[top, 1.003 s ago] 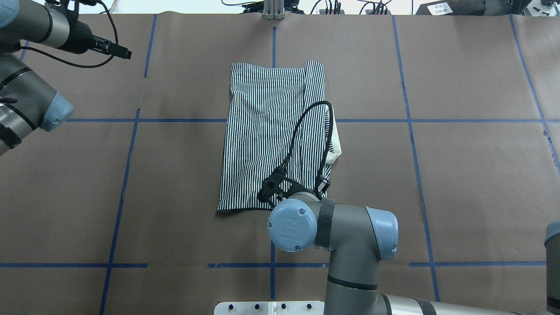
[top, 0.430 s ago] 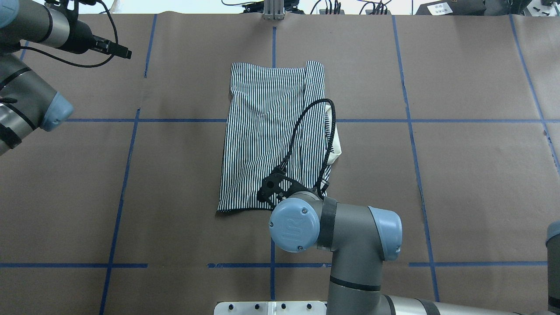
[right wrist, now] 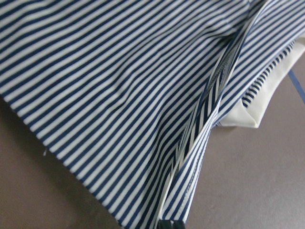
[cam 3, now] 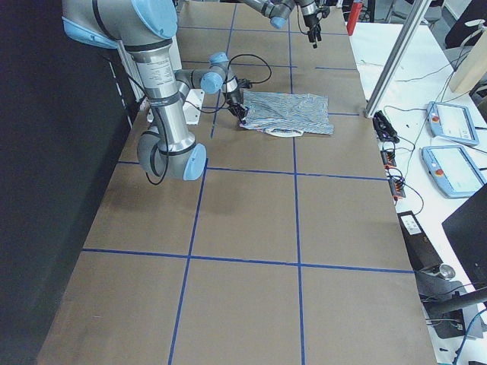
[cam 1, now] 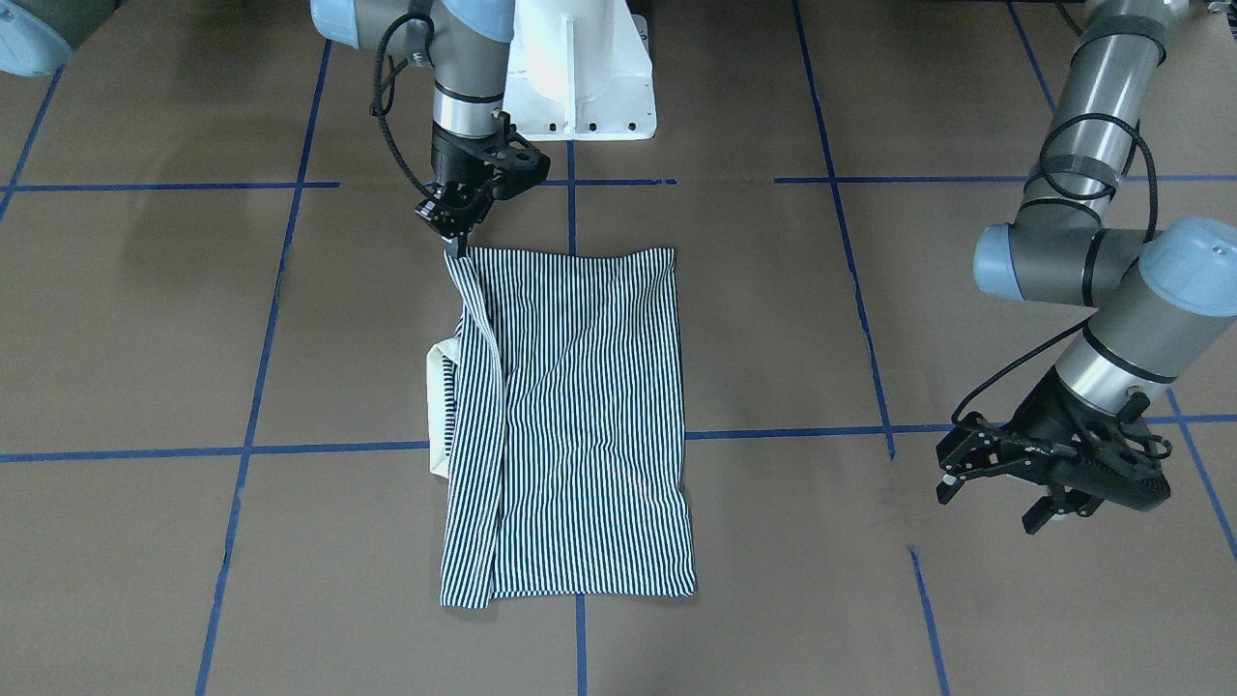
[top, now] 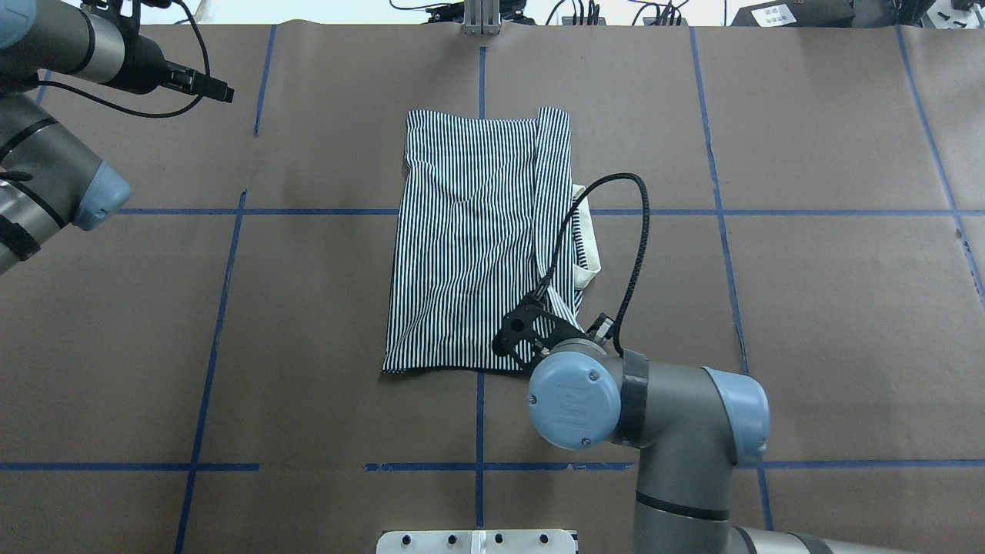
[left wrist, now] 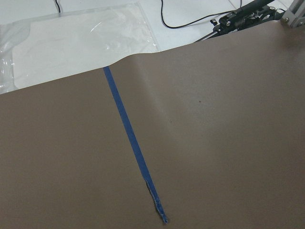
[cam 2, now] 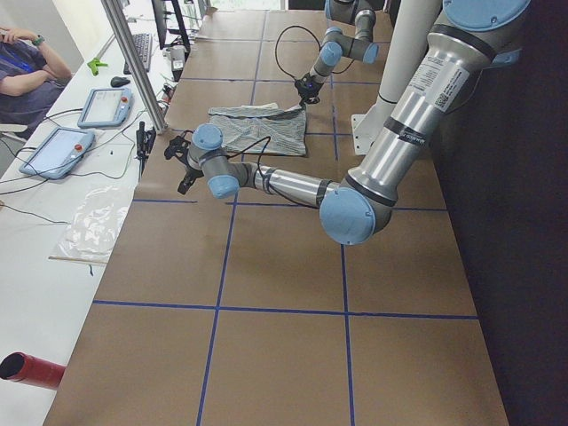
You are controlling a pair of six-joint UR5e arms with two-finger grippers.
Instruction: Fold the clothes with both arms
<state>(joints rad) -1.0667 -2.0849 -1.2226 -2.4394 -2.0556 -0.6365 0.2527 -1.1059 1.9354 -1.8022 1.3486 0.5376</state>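
Left claw (cam 1: 991, 501): fingers spread wide and nothing in them. It hangs over bare table (top: 808, 323) close to the far edge, out to the left of the shirt and well apart from it.
Left wrist view: brown table cover, a blue tape line (left wrist: 128, 138), and a plastic bag and cables past the table's edge, so no cloth is in reach on that side.
Polo shirt (top: 469, 246): lies flat around the middle of the table, already folded into a long striped rectangle. Its short ends face the far edge and the robot's edge.
Collar (top: 589, 238): a cream strip pokes out from under the shirt's right long side, about halfway along.
Right claw (cam 1: 454, 246): down at the shirt's corner nearest the robot's edge, on the right side. The fingers look pinched together on that corner, and the wrist view shows a ridge of fabric running straight up into them.
Step in hand: my read is that the right claw is pulling its corner out to the right, to straighten the shirt's side.
Doing it well: keep the corner low and only just clear of the table, and stop once the side lies straight.
Watch for: a pull that skews the rectangle or drags the collar further out.
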